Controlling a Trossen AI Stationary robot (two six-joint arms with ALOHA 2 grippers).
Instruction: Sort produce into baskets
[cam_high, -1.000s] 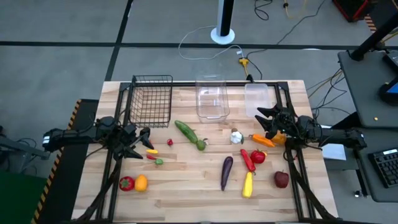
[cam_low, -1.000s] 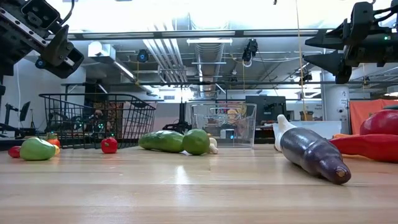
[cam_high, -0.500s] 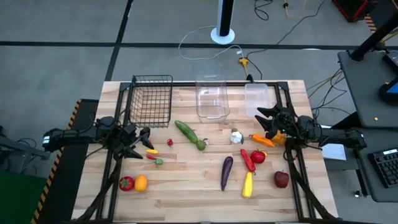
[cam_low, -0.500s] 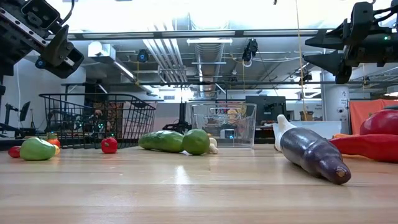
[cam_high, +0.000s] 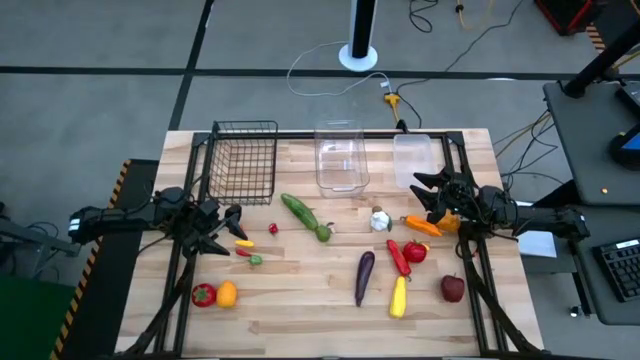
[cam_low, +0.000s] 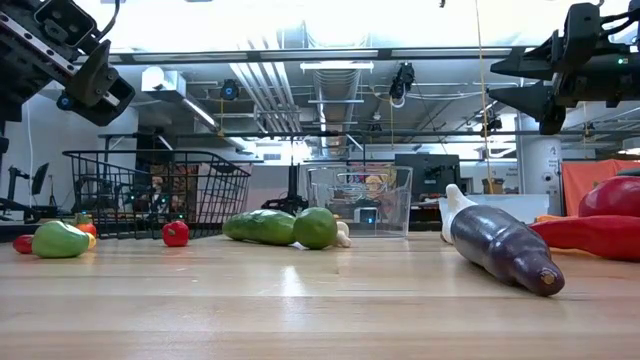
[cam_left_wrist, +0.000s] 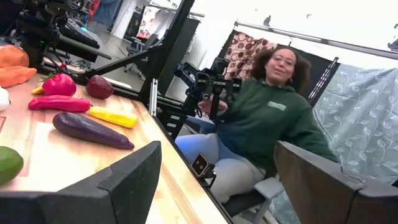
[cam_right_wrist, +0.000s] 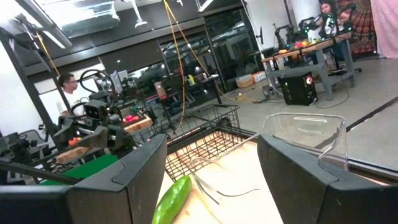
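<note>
The produce lies spread on the wooden table. A green cucumber (cam_high: 300, 213), white garlic (cam_high: 380, 220), purple eggplant (cam_high: 364, 277), long red pepper (cam_high: 398, 256), yellow pepper (cam_high: 399, 297) and red apple (cam_high: 453, 288) are at the middle and right. Small peppers (cam_high: 248, 250) and a red and an orange piece (cam_high: 215, 294) lie at the left. Along the far edge stand the black wire basket (cam_high: 245, 160), a tall clear bin (cam_high: 340, 158) and a shallower clear bin (cam_high: 412, 160). My left gripper (cam_high: 232, 222) and my right gripper (cam_high: 425, 190) hover open above the table's sides, with nothing between their fingers.
An orange pepper (cam_high: 424, 226) and another orange piece lie just under my right gripper. Black frame rails (cam_high: 190, 190) run along both table sides. A person (cam_left_wrist: 261, 124) sits beyond the table's near edge. Bare wood (cam_high: 300, 300) shows at the near middle.
</note>
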